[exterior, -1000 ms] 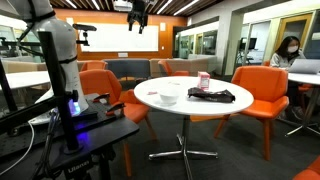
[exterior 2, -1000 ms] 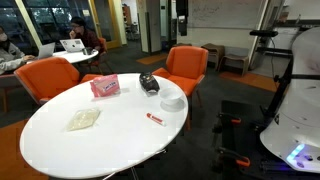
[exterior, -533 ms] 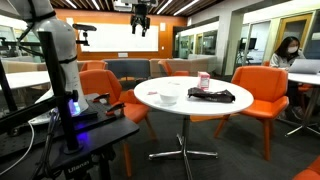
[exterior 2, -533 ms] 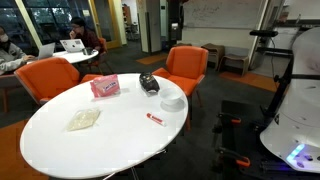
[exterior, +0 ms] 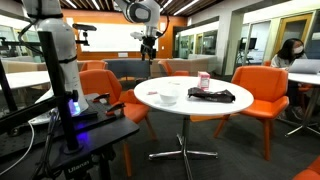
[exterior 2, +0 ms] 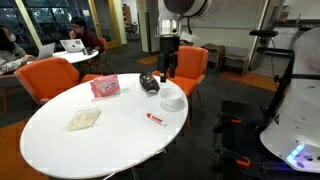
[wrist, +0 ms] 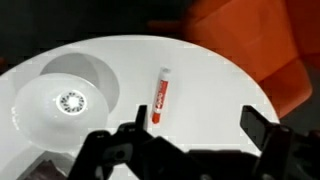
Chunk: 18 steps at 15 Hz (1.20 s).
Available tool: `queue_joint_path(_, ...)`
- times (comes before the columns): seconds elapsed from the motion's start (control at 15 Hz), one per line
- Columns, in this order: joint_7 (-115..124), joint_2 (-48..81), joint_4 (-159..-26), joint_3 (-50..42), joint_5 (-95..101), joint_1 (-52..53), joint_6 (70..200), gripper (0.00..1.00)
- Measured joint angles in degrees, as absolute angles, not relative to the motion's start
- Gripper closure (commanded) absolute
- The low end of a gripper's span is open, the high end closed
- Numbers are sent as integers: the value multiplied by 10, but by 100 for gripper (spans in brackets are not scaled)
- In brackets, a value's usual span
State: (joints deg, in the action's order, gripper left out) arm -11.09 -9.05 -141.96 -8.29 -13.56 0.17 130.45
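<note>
The gripper (exterior 2: 167, 68) hangs in the air over the far edge of the round white tabletop (exterior 2: 110, 150). Its jaws are spread wide and empty, so nothing is held or touched. In the wrist view the red-and-white marker (wrist: 160, 95) lies flat on the tabletop near the middle of the picture, its length running roughly from 12 to 6 o'clock. The white bowl (wrist: 68, 100) stands at its 9 o'clock, clearly apart from it. In an exterior view the marker lies at about 7 o'clock of the bowl. A black pouch (exterior 2: 148, 83) lies at the bowl's 11 o'clock, and a pink packet (exterior 2: 104, 87) lies farther out toward 9 o'clock. By my judgement the work stands at its very start: the gripper is above these things, but no grip or lift has been made.
</note>
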Motion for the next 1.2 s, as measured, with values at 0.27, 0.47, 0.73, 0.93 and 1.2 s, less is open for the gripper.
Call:
queue_joint_path(0.27, -80, 35, -1411, -77, -152, -4, 1433, 0)
queue_joint_path(0.47, -34, 118, -1384, -58, -133, -4, 1482, 0)
queue_joint_path(0.73, 19, 202, -1331, -40, -99, 1, 1485, 0)
queue_joint_path(0.93, 59, 247, -1295, -42, -65, 7, 1485, 9)
queue_joint_path(1.2, 70, 279, -1264, -40, -56, 9, 1485, 44)
